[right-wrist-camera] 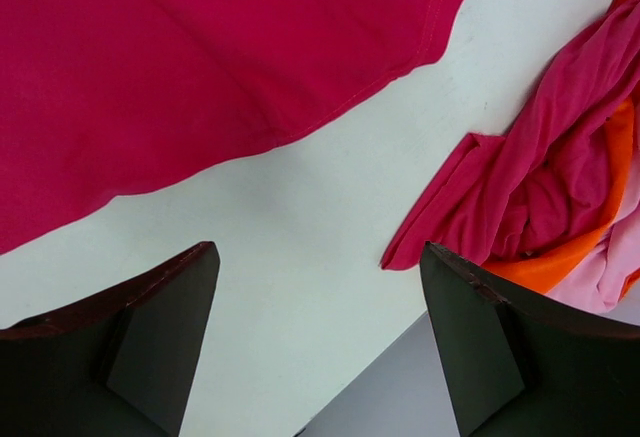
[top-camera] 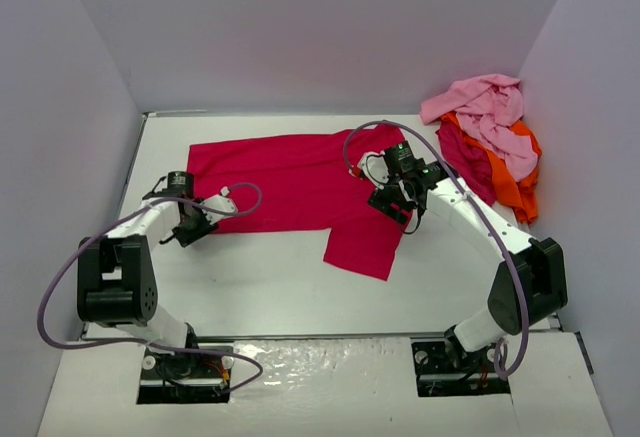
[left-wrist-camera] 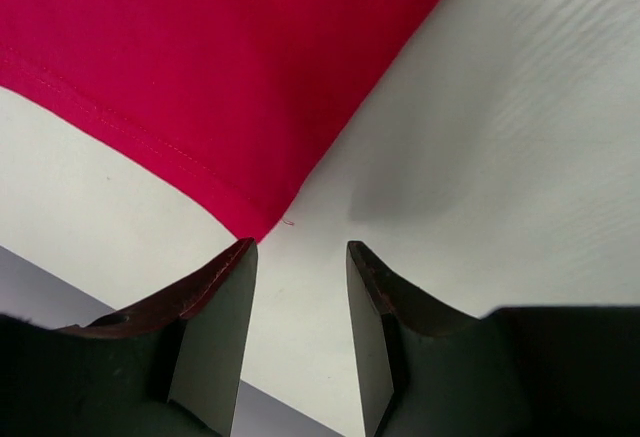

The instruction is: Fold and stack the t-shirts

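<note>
Showing the crimson-red t-shirt (top-camera: 290, 182) spread mostly flat across the far half of the white table (top-camera: 270, 267), long side running left to right, one piece jutting toward the near side at its right end. Smooth over most of its surface, with a stitched hem plain along the edge in the left wrist view.

Catching the left gripper (top-camera: 190, 229) low at the shirt's near left corner, fingers (left-wrist-camera: 215, 327) parted by a narrow gap with nothing between them, the cloth's corner just ahead of the tips. Finding the right gripper (top-camera: 392, 202) at the shirt's right edge, fingers (right-wrist-camera: 150, 337) spread wide and empty over bare table beside the hem.

Heaped in the far right corner: light pink t-shirt (top-camera: 490, 107) on top, orange t-shirt (top-camera: 520, 172) and dark magenta t-shirt (top-camera: 465, 152) beneath, too bunched to trace their outlines.

Losing part of the red shirt's right edge behind the right arm (top-camera: 470, 222) from above; cut down to a single corner in the left wrist view.
</note>
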Available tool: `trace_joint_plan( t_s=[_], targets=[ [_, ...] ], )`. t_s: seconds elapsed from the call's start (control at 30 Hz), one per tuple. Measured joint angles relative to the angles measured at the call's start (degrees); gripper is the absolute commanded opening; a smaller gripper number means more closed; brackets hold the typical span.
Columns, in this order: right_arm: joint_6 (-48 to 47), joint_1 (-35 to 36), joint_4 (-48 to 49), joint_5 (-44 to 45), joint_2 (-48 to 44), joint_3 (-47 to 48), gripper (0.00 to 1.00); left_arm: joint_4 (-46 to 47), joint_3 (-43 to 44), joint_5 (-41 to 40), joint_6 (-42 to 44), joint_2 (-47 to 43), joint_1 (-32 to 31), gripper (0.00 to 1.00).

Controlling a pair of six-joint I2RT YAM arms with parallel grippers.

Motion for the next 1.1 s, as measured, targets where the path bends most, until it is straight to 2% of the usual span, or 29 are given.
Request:
trace_joint_plan(
  t_s=[0.53,0.83,1.1],
  targets=[
    [1.34,0.00,0.02,-1.69,0.00,-1.28,0.79,13.33,-0.07,-8.96,7.00,7.61,2.78,0.30],
    [1.52,0.00,-0.02,-1.70,-0.01,-2.14,0.79,16.23,-1.98,-8.88,8.63,6.70,2.75,0.29],
    [2.00,0.00,-0.02,-1.70,0.00,-2.14,0.79,13.89,-4.11,-6.14,8.69,3.63,2.00,0.29]
  ],
)
